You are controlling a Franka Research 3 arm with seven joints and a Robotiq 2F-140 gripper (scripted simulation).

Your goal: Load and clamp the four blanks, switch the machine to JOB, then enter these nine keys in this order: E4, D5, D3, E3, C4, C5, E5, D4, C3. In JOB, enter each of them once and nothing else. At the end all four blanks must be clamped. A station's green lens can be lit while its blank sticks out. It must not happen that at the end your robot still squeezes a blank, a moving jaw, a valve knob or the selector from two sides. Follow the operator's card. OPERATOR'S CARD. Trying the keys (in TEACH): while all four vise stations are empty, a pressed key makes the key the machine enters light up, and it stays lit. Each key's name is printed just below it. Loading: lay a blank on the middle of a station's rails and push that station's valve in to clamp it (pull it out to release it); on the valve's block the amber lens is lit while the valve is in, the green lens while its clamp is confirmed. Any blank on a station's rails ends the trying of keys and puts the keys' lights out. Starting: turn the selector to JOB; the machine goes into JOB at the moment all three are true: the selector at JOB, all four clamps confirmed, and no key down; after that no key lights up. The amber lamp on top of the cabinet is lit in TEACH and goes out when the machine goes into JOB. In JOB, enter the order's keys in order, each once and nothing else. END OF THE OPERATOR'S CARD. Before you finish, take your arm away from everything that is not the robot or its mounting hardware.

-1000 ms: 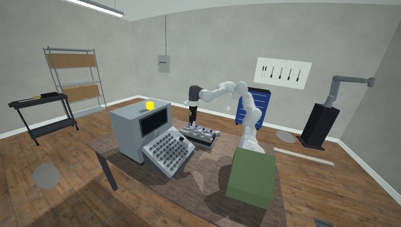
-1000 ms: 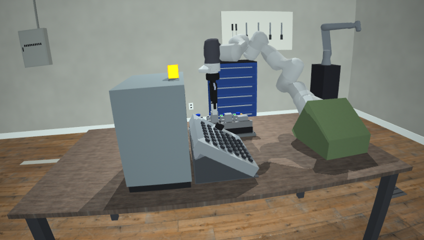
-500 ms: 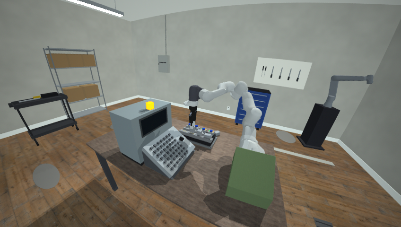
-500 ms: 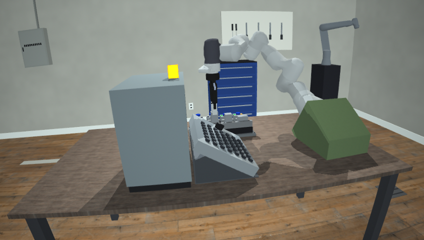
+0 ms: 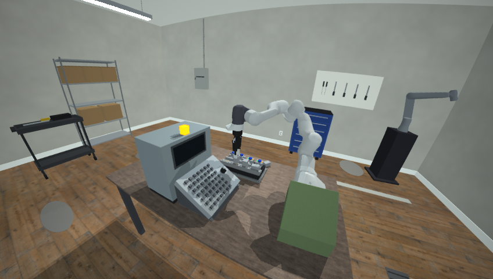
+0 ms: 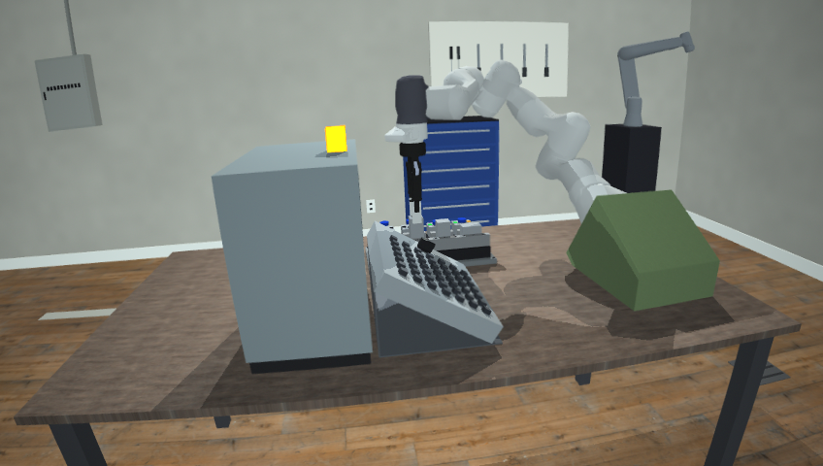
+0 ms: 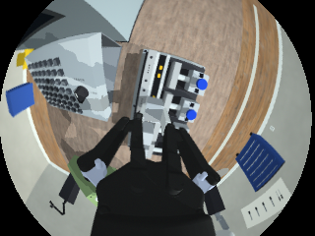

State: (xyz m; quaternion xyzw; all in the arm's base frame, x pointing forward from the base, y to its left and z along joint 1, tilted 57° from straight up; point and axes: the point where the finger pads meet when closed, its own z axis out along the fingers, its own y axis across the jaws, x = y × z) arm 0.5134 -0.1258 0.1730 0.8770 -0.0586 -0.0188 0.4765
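One claw [image 5: 236,151] [image 6: 415,209] [image 7: 153,111], upright over the vise fixture [image 5: 258,179] [image 6: 487,261] [image 7: 147,64]: fingers a small part open, apparently closed on a grey blank [image 7: 150,130] at a station; whether it sits fully on the rails cannot be told.

Handling, as judged: centre the blank, keep it level, lower straight down; open just enough to free both sides, lift vertically, then push that station's valve in. Neighbouring jaws and blue valve knobs [image 5: 259,160] [image 6: 462,219] [image 7: 202,84] leave little room for spread fingers.

Amber lamp [image 5: 184,129] [image 6: 336,139]: lit, TEACH. Black selector [image 5: 223,170] [image 6: 426,245] [image 7: 82,93]: best left until all four clamps are confirmed.

Worktop [image 5: 266,197] [image 6: 173,300] [image 7: 197,29]: brown, wood-grained, crossed by shadows.

Room: plank floor, grey walls, blue drawer cabinet [image 5: 311,131] [image 6: 459,178] [image 7: 261,162], white tool board [image 5: 375,82] [image 6: 490,33] [image 7: 281,189].
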